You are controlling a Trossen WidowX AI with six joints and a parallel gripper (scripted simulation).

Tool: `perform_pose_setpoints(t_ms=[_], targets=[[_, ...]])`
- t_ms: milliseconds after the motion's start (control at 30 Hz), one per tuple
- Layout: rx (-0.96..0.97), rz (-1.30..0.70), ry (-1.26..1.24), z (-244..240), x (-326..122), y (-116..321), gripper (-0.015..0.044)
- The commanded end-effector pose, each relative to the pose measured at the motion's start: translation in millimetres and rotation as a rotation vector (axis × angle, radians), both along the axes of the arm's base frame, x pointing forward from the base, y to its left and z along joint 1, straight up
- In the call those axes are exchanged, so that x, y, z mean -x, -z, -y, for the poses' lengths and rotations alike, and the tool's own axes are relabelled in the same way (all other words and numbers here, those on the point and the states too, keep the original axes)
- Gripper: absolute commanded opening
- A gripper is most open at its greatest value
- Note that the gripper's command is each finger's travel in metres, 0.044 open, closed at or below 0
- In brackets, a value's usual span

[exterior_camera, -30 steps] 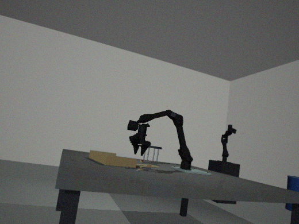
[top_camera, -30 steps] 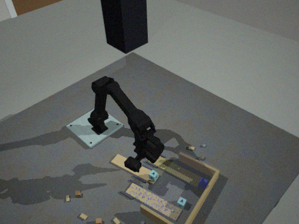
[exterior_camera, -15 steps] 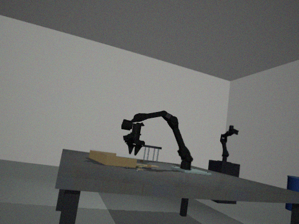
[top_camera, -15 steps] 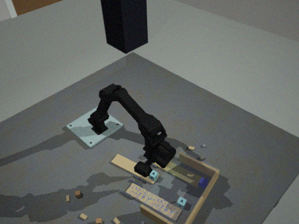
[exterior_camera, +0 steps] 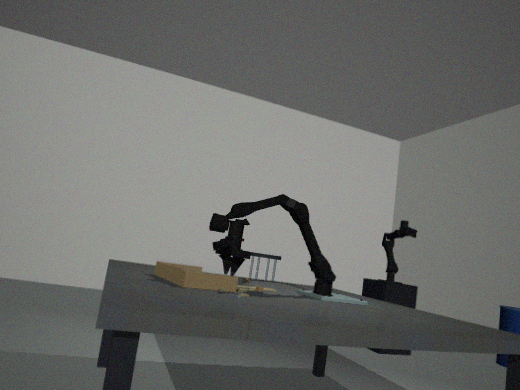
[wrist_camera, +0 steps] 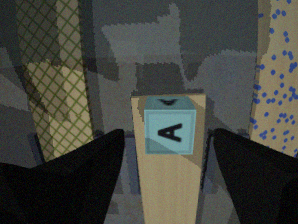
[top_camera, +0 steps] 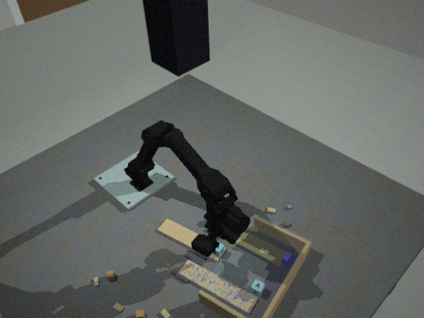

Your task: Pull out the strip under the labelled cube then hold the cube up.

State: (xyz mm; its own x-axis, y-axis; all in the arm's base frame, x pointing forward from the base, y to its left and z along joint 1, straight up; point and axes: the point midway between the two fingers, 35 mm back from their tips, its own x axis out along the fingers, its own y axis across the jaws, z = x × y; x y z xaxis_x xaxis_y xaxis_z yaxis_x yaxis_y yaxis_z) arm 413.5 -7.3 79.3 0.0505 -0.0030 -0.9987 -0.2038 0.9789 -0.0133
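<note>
Half-closed, the end effector (wrist_camera: 170, 163) straddles the plain tan strip (wrist_camera: 166, 203), its fingers apart beside the labelled cube (wrist_camera: 170, 131), gripping nothing on the tabletop (top_camera: 326, 183).

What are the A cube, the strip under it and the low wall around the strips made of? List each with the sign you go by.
Labelled cube: smooth pale-blue faces with a printed black A, probably painted or plastic.
Plain strip: flat matte tan with faint lengthwise grain, possibly wood or card.
Low wall: the same tan with thicker boards, probably wood.
</note>
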Motion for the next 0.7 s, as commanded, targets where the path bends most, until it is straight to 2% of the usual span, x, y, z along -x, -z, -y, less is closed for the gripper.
perform_pose_setpoints(t_ms=[0, 633, 667], targets=[[0.001, -0.007, 0.006, 1, 0, 9, 0.0250], [0.001, -0.007, 0.006, 1, 0, 33, 0.0250], [0.000, -0.005, 0.002, 1, 0, 30, 0.0224]])
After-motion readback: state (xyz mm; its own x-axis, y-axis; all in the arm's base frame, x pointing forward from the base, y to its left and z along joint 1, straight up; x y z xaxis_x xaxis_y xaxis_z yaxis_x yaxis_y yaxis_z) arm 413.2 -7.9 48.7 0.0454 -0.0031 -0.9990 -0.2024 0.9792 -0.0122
